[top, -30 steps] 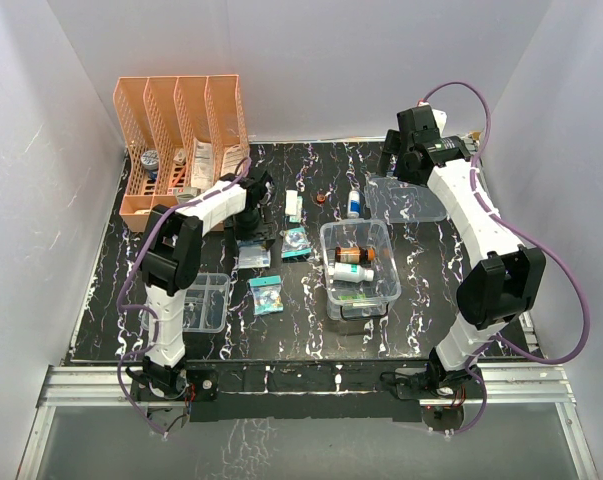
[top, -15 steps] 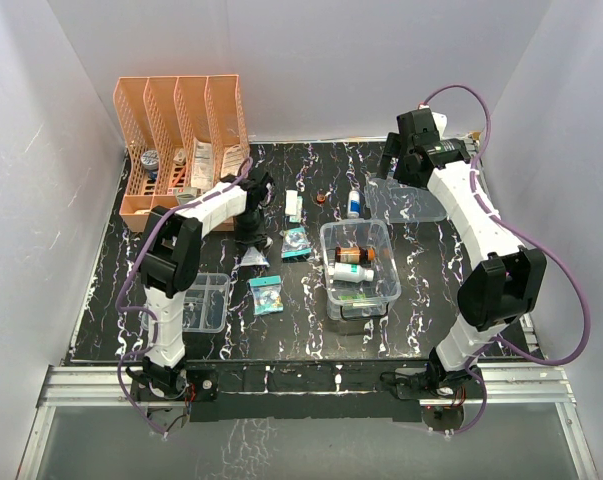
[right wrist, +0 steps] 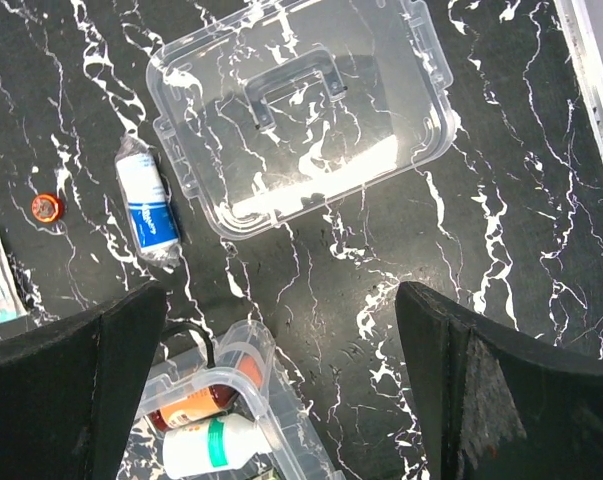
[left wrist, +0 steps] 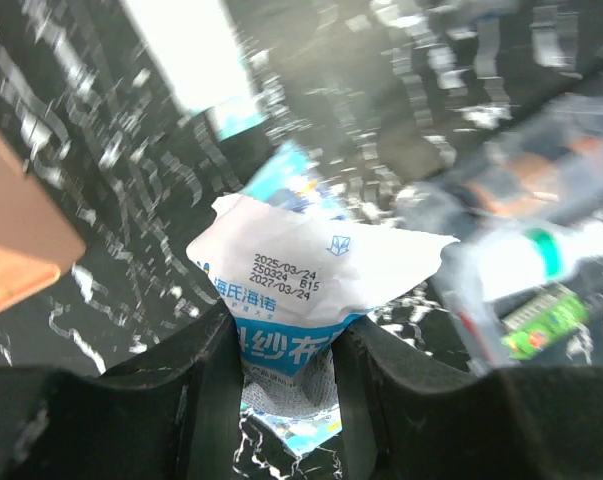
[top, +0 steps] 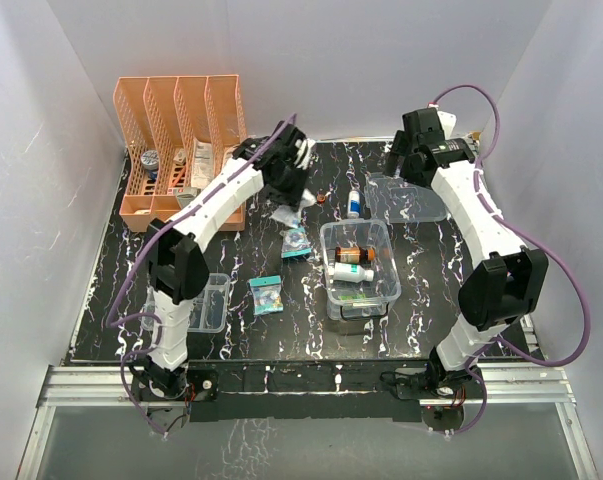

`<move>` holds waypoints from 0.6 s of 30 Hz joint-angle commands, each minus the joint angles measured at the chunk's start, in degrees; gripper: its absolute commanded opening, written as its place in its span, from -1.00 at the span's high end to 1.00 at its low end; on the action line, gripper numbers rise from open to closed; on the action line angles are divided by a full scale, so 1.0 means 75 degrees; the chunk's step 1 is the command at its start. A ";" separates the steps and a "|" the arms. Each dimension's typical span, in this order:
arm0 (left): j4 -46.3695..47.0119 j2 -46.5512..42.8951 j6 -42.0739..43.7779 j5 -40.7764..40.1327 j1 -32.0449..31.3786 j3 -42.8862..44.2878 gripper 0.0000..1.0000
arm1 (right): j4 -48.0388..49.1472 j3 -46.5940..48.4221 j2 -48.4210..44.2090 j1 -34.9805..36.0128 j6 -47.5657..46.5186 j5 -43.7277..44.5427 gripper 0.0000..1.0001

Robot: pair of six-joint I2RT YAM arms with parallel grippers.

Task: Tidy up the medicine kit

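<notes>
My left tool point(left wrist: 286, 368) is pinching a white and blue sachet point(left wrist: 311, 265) by one end, held up off the tabletop point(top: 431, 260) near the back. The medicine kit point(top: 392, 268) sits open to the right of it, near the middle, with a brown bottle point(top: 354, 254) and a white bottle point(top: 349, 271) lying inside. Its lid point(right wrist: 301, 110) lies flat behind it, and my right tool point(right wrist: 281, 375) hangs above that lid with its fingers spread wide, holding nothing.

I judge this step to be carrying the sachet into the kit. The sachet is limp and gripped only at its edge, so I would move slowly and keep the pinch firm. I would cross the near wall with the hanging end well above the rim, come down over the free floor beside the bottles, and let go low so it lands flat. The right arm is best kept back over the lid, out of the left arm's way.
</notes>
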 commanded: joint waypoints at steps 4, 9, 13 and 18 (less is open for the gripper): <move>-0.0959 -0.0112 0.2042 0.1254 -0.1352 0.1659 0.28 | 0.0356 -0.0003 -0.0402 -0.0453 0.0255 0.0387 -0.97; -0.1119 -0.0138 0.2563 0.2047 -0.2029 0.1839 0.25 | 0.0421 -0.0245 -0.0650 -0.0786 0.0248 0.0345 -0.97; -0.1166 -0.0047 0.2892 0.2479 -0.2549 0.1852 0.23 | 0.0461 -0.0434 -0.0831 -0.0992 0.0222 0.0327 -0.97; -0.1028 0.0188 0.3095 0.2672 -0.2880 0.1788 0.18 | 0.0493 -0.0578 -0.1016 -0.1237 0.0142 0.0276 -0.97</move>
